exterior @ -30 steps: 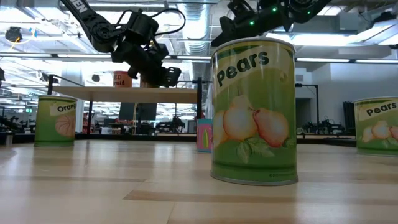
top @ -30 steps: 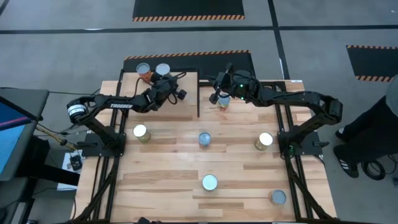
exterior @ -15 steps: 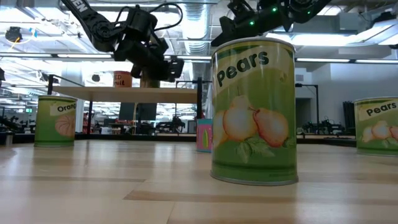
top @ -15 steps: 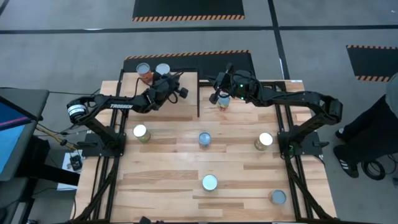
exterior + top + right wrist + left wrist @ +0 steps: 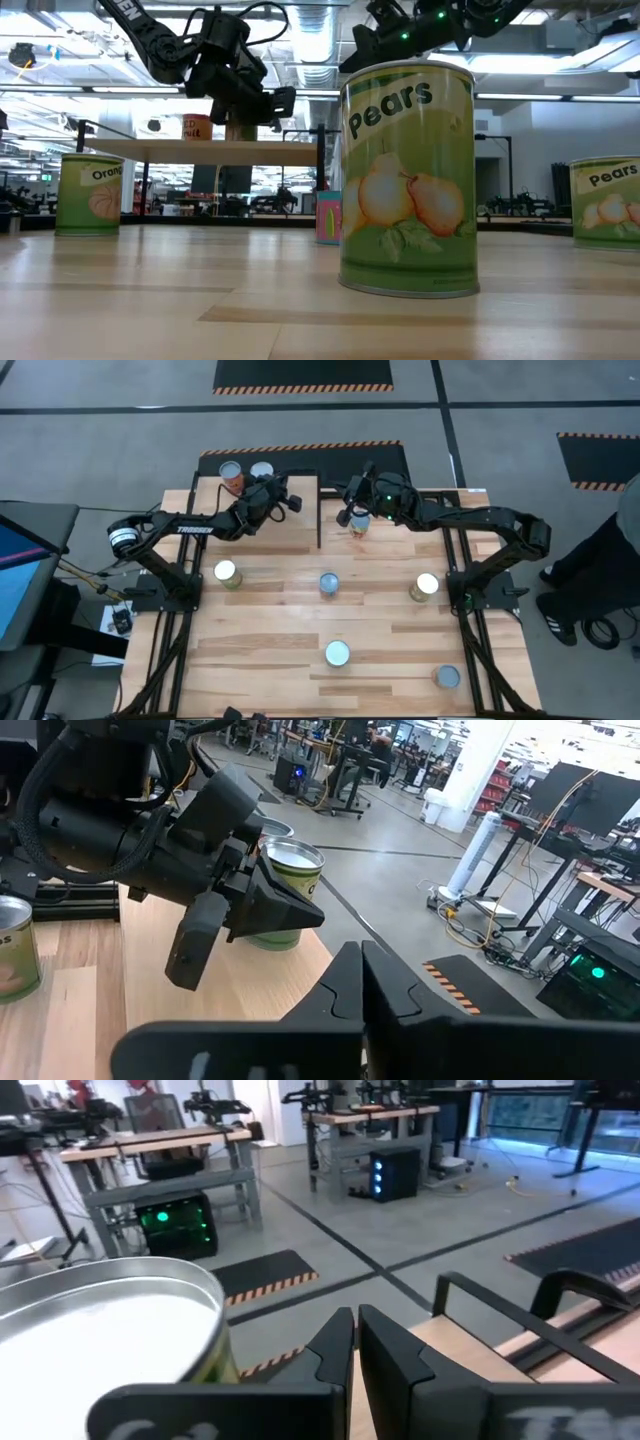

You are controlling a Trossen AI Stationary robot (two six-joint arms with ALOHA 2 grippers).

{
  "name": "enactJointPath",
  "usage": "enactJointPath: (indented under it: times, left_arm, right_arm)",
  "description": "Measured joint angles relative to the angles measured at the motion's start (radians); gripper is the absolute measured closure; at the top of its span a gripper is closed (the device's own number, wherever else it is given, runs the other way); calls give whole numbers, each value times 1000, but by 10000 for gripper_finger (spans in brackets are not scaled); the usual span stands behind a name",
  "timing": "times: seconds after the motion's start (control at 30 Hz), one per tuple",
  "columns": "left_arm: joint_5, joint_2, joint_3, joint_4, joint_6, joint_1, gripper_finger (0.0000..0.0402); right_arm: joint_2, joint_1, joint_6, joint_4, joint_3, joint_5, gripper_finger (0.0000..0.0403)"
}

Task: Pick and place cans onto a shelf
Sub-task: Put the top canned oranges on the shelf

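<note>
The pale plywood shelf stands at the table's far left. Two cans stand on it by their bases. My left gripper is shut and empty above the shelf, just right of the nearer can's silver lid; it also shows in the low view. My right gripper is shut and empty above a many-coloured can standing on the table beside the shelf's right end. Its wrist view shows its shut fingers and a green can on the shelf.
Several more cans stand upright on the tabletop: an orange-fruit can at the left, a small pink-labelled can in the middle, a pears can at the right, and two nearer the front edge. A person stands at the far right.
My left gripper has risen above the shelf and gone a little toward the table's far edge, staying shut. The cans on the shelf have stayed where they were. My right gripper has kept still.
</note>
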State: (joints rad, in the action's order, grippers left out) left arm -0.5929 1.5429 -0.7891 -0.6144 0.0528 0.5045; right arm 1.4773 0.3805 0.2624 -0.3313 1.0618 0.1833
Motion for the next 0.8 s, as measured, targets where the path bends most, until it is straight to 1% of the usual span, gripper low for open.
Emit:
enactJointPath:
  times: [0.1,0.2,0.33,0.4,0.53,0.6,0.7,0.8]
  left_arm:
    - [19,0,0,-2,0,0,391]
    - [98,0,-3,-5,0,0,391]
    - [125,33,-43,26,-7,-18,391]
    - [113,60,-79,57,-20,-39,391]
    - [5,84,-106,70,-51,-73,391]
    - [-20,83,-108,64,-50,-81,391]
    - [-17,73,-108,56,-35,-88,391]
    - [31,72,-109,47,-25,-92,391]
  right_arm:
    - [0,0,1,0,0,0,398]
    - [0,0,5,0,0,0,398]
    - [0,0,5,0,0,0,394]
    - [0,0,6,0,0,0,396]
    - [0,0,8,2,0,-1,398]
    - [0,0,8,2,0,-1,396]
    - [0,0,8,3,0,-1,394]
    - [0,0,9,14,0,-1,398]
